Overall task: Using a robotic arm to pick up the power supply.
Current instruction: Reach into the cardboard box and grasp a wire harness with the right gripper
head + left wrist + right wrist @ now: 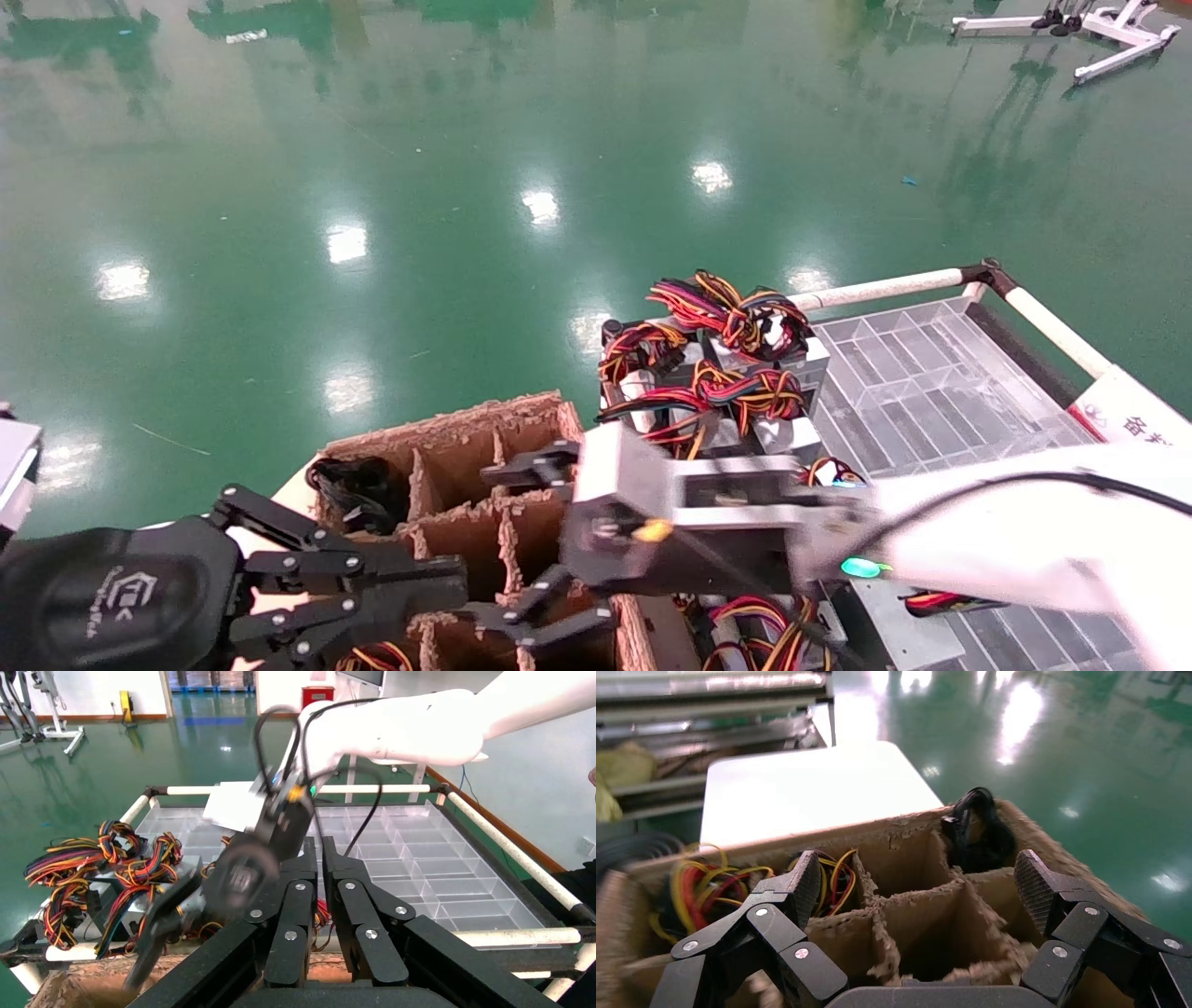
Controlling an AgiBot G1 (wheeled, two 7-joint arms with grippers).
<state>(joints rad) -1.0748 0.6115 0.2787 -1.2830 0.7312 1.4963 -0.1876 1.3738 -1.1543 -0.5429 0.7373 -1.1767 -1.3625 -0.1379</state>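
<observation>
A cardboard box [484,485] with torn dividers sits at lower centre of the head view. Its far-left cell holds the power supply [358,489], of which only a bunch of black cables shows; in the right wrist view the same black bundle [975,829] sits in the upper-right cell. The neighbouring middle cells look empty, while cells at the left of that wrist view hold red and yellow wires [722,885].

The right gripper [540,550] hangs over the middle cells with its jaws spread wide and nothing between them; its ribbed fingertips [1035,888] stand apart over the dividers, short of the black cables. The left gripper [438,582] lies at the lower left of the head view, over the left side of the box, its fingers [351,881] closed together and empty.

To the right of the box, grey units with red, yellow and orange wires [726,363] are stacked at the left end of a clear compartmented tray [931,373]. The rest of the tray is bare, and white rails [885,289] bound its far and right sides.

Beyond lies a glossy green floor [372,186] with lamp reflections. A white frame [1108,33] stands at the upper right.
</observation>
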